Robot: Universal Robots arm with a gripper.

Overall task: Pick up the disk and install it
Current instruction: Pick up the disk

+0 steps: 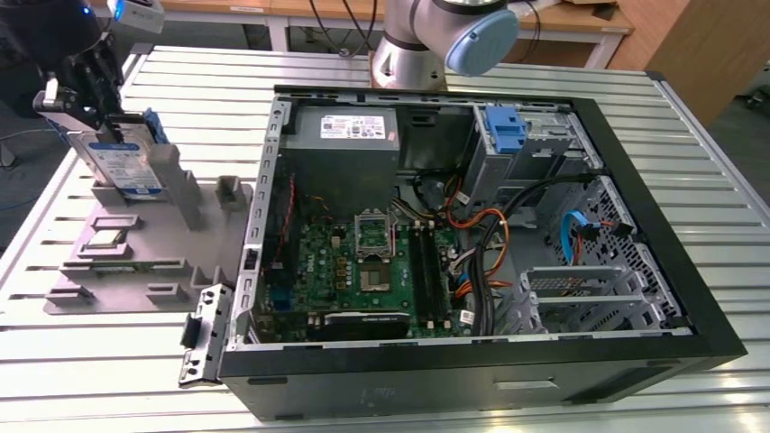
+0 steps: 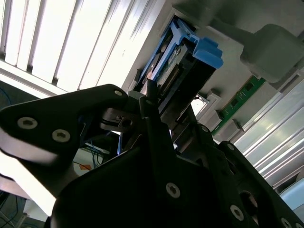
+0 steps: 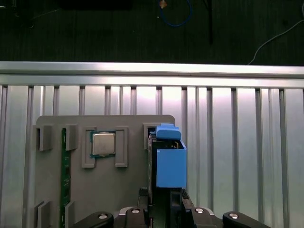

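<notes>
Starting at the exterior view's left of the open computer case (image 1: 673, 307), we find the tool (image 1: 85, 117) closed narrowly on the upper edge of the disk (image 1: 121, 164). The disk stands upright, its lower edge down among the uprights of the grey holder (image 1: 121, 284) on the table (image 1: 710, 153), well apart from the case. We judge that a tilted lift could jam a blue rail against those uprights, or that the disk could slip from so small a grip. Inside the case, loose orange cables (image 1: 491, 233) lie near the bays and could snag it.
</notes>
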